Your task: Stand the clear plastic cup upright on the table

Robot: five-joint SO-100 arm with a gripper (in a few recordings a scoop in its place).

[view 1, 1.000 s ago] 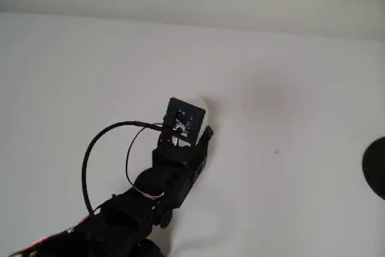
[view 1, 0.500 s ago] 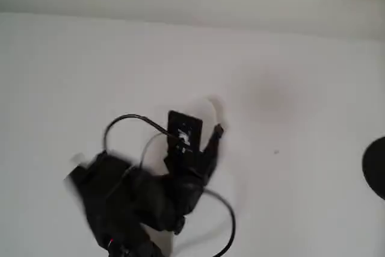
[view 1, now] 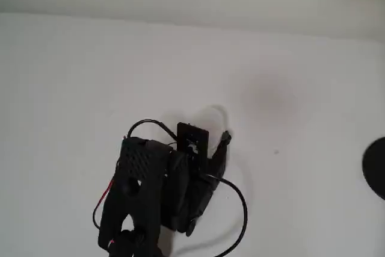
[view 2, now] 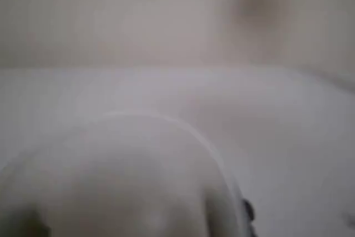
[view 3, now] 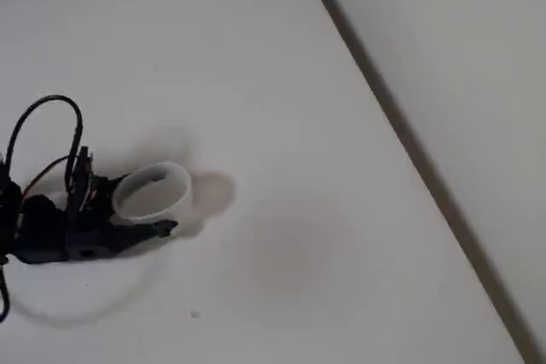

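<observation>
The clear plastic cup (view 3: 153, 191) sits between the fingers of my black gripper (view 3: 150, 205) in the fixed view. Its round rim faces up and its shadow falls close on the white table (view 3: 299, 83). The gripper is shut on the cup: one dark fingertip (view 3: 167, 228) shows in front of it, the other is hidden behind. In the overhead view the cup (view 1: 213, 114) is a faint whitish arc just beyond the gripper (view 1: 212, 128). The wrist view is blurred, with the cup (view 2: 144, 181) close in front and low in the picture.
A dark round object (view 1: 376, 176) lies at the right edge of the overhead view. A faint grey smudge (view 1: 271, 97) and a tiny speck (view 1: 277, 152) mark the table (view 1: 90, 70). The table's edge against the pale wall (view 3: 444, 83) runs diagonally in the fixed view.
The gripper has shifted right and toward the picture's bottom with the cup in it. The arm has swung round and now stands more upright over the wrist.
</observation>
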